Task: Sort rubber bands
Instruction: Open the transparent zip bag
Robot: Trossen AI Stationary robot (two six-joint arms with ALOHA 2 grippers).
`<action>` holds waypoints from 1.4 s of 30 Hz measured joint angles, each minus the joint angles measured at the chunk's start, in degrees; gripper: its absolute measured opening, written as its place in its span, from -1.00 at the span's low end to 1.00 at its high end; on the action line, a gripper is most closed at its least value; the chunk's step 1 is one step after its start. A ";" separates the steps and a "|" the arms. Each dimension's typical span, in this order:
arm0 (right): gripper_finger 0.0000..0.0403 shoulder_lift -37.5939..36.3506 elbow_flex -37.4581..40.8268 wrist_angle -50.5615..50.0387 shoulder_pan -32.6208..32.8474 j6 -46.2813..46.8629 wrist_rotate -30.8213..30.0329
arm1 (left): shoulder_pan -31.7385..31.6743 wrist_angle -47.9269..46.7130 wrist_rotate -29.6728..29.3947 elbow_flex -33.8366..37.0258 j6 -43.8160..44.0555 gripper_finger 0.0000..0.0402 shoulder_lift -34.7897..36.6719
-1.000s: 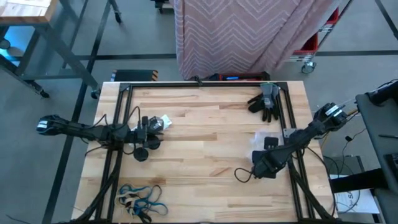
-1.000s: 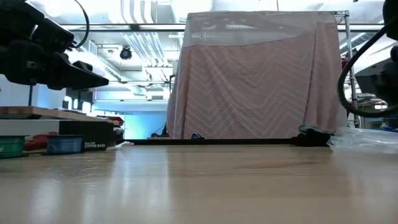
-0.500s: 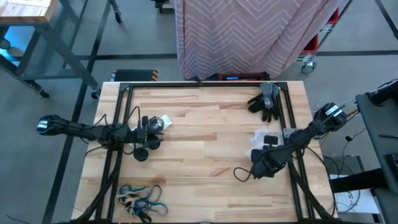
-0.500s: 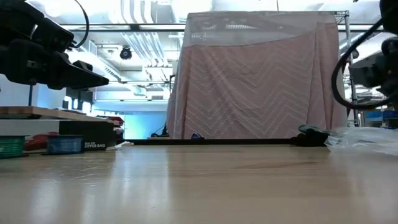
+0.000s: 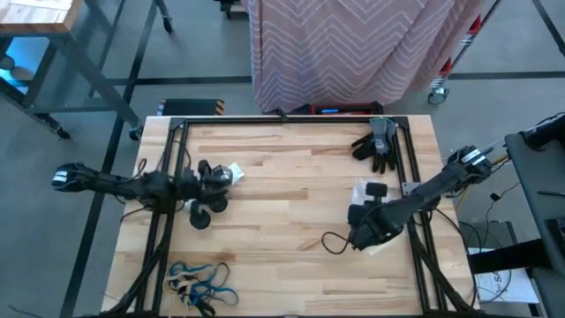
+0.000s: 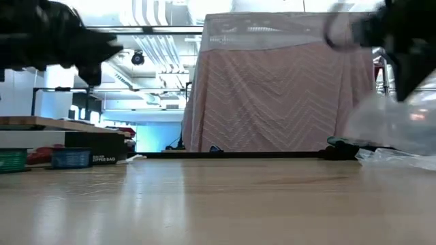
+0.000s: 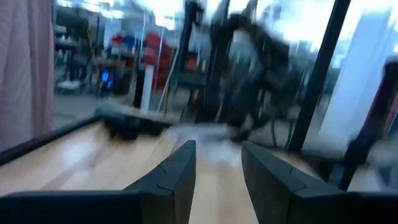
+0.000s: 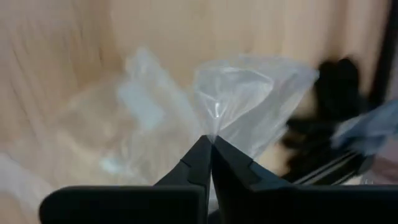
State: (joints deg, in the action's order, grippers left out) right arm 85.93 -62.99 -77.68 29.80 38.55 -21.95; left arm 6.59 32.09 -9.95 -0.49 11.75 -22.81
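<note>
The blue and tan rubber bands [image 5: 199, 282] lie in a loose heap on the table's near left corner, untouched. My right gripper [image 5: 359, 231] hangs over the table's right half, shut on a clear plastic bag [image 8: 245, 93] that also shows in the low view [image 6: 390, 126]. More clear plastic [image 5: 361, 192] lies beside it on the table. My left gripper [image 7: 217, 149] stands open at the left, pointing across the table, nothing between its fingers. A small crumpled clear bag [image 5: 233, 173] lies just ahead of it. My right gripper pinches a gathered peak of the clear bag's film [image 8: 215, 133] between its two fingertips, coming from above and slanting down. The bag hangs below the fingers; whether its lower part is on the table I cannot tell.
Dark grey gloves [image 5: 376, 145] lie at the far right by the frame rail. Two black round pieces [image 5: 202, 215] lie near the left gripper. The table's middle [image 5: 282, 203] is bare wood.
My right gripper has shut on the clear bag and risen, shifting a little toward the table's left, so the bag is drawn up off the table. My left gripper has tipped upward and rolled, rising slightly.
</note>
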 joint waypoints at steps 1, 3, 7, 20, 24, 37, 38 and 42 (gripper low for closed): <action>-1.00 0.00 -1.80 0.00 -0.53 -0.95 -1.44 | 0.00 1.03 0.00 0.00 -0.06 -0.42 0.01; -1.00 0.00 -5.55 0.06 -1.56 -2.80 -4.05 | 0.01 2.51 0.03 0.00 -0.22 -0.42 0.08; -1.00 0.00 -12.50 0.83 -3.75 -5.42 -9.42 | 0.11 2.34 1.19 0.02 3.28 -0.42 0.02; -1.00 0.65 -16.61 33.61 -8.30 -28.88 -11.55 | 2.59 14.17 6.67 0.01 3.08 -0.42 -5.74; -1.00 2.96 -15.95 40.25 -8.48 -33.63 -7.62 | 4.31 15.87 6.64 -0.46 2.89 -0.42 -9.72; -1.00 12.00 -16.34 46.76 -8.48 -35.10 1.43 | 8.04 13.41 6.57 -13.64 -0.89 -0.23 -30.31; -1.00 12.21 -16.53 46.78 -8.48 -34.75 1.42 | 8.13 13.67 6.58 -14.76 -1.45 -0.20 -32.03; -1.00 12.35 -17.67 47.26 -8.48 -34.13 2.03 | 8.24 13.32 6.56 -18.09 -3.07 -0.12 -38.80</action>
State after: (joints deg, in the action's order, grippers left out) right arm 98.28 -80.67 -30.42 21.32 4.43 -19.91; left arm 14.83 45.41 -3.39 -18.58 8.68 -61.61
